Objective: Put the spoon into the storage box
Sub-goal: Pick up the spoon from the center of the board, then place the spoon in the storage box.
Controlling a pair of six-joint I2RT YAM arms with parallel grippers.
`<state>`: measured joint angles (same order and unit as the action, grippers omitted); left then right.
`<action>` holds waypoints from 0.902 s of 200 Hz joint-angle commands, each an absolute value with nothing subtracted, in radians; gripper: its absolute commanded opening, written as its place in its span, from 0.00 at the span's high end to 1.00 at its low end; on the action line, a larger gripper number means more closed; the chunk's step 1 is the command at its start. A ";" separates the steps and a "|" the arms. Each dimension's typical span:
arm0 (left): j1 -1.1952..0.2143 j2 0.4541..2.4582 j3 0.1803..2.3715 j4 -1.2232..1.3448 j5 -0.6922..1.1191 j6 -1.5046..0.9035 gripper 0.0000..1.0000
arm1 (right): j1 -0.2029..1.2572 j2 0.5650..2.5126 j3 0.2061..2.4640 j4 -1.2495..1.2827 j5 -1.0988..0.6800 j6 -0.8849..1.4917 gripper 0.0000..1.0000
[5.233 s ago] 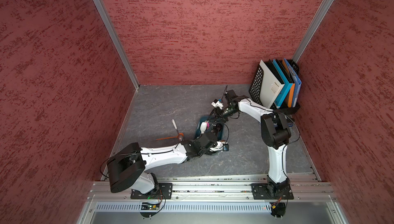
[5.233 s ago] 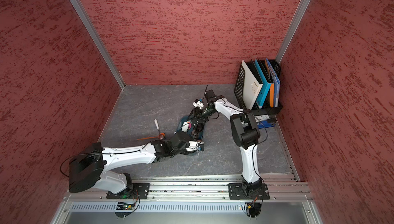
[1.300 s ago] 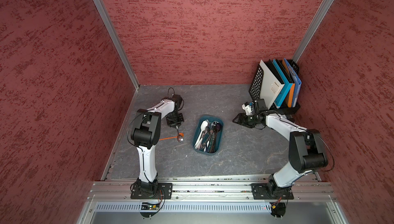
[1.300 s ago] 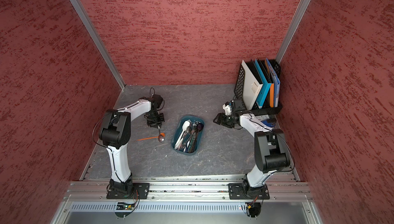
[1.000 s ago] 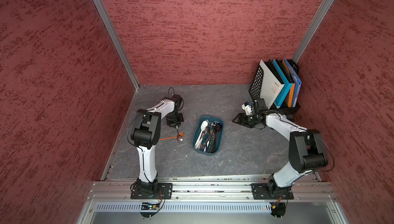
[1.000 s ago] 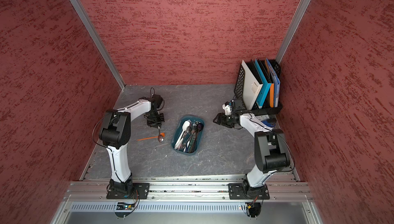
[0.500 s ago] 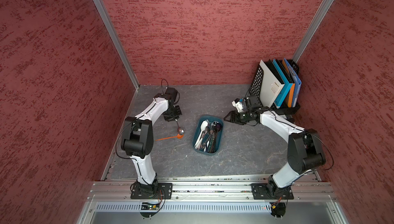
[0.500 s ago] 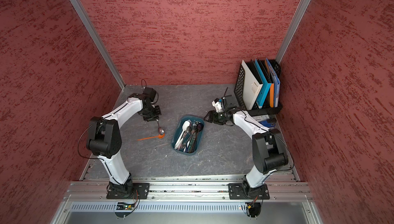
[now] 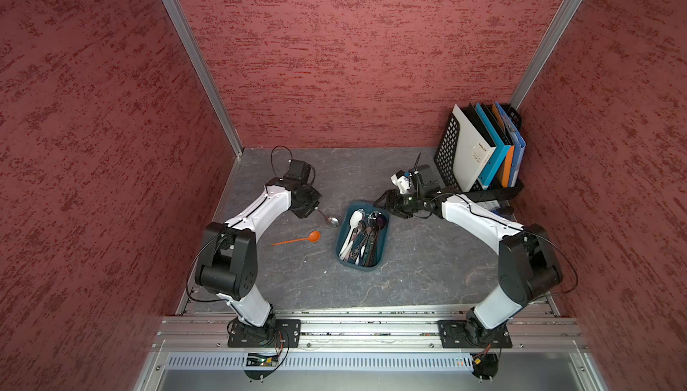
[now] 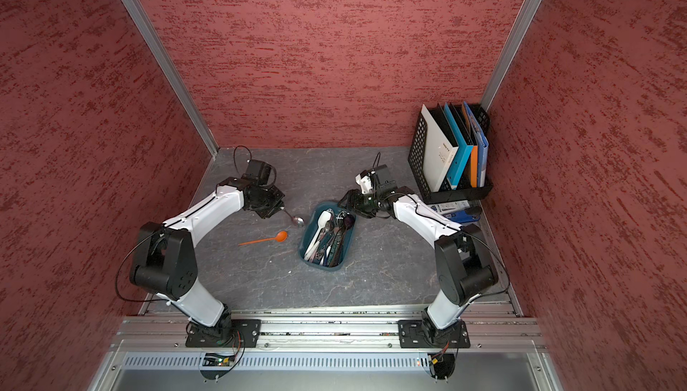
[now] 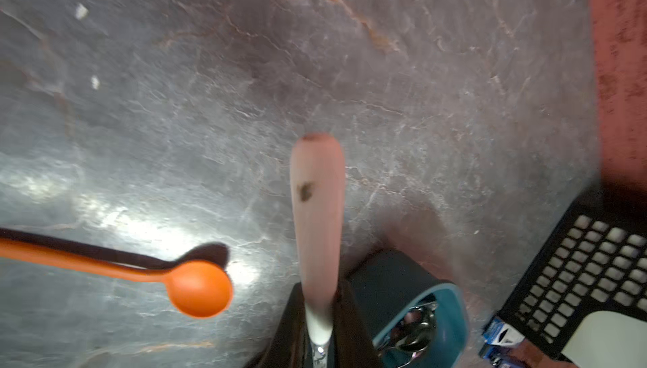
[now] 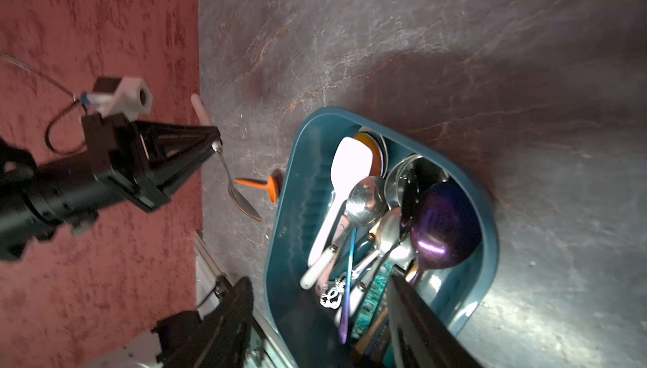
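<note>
My left gripper [image 9: 311, 210] [image 10: 278, 210] [image 11: 318, 301] is shut on the pale pink handle of a metal spoon [image 9: 329, 218] [image 10: 294, 218] [image 11: 317, 208] [image 12: 238, 198]. The spoon's bowl hangs just left of the storage box, outside it. The storage box [image 9: 341, 257] [image 10: 303, 255] [image 12: 290, 180] [image 11: 451, 313] is a dark teal tray holding several spoons. My right gripper [image 9: 386, 204] [image 10: 347, 201] [image 12: 318, 296] is open over the box's far end, with nothing between its fingers.
An orange plastic spoon [image 9: 297, 239] [image 10: 264, 239] [image 11: 196, 289] lies on the grey table left of the box. A black mesh file rack [image 9: 444, 151] [image 10: 418, 154] [image 11: 595, 268] with folders stands in the back right corner. Red walls enclose three sides.
My left gripper has carried the metal spoon up from beside the orange spoon and toward the box. My right gripper has moved left from near the rack to the box's far end.
</note>
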<state>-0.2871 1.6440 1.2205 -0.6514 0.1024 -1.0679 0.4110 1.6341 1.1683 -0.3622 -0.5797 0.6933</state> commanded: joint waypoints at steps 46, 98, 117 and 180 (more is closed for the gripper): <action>-0.475 1.663 1.229 -0.404 -0.057 -1.437 1.00 | 0.449 1.509 1.105 -0.130 -0.397 1.121 0.37; -0.563 1.683 1.173 -0.209 -0.116 -1.607 1.00 | 0.500 1.486 1.050 -0.060 -0.298 1.229 0.37; -0.576 1.695 1.196 -0.214 -0.103 -1.601 1.00 | 0.502 1.492 1.042 -0.069 -0.288 1.226 0.37; -0.616 1.690 1.166 -0.132 -0.151 -1.723 1.00 | 0.570 1.464 0.960 0.024 -0.125 1.238 0.37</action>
<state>-0.6014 1.6905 1.1725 -0.1928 -0.1177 -1.6608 0.5304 1.5085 0.9962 -0.0483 -0.2443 1.2346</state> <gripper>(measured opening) 0.146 0.631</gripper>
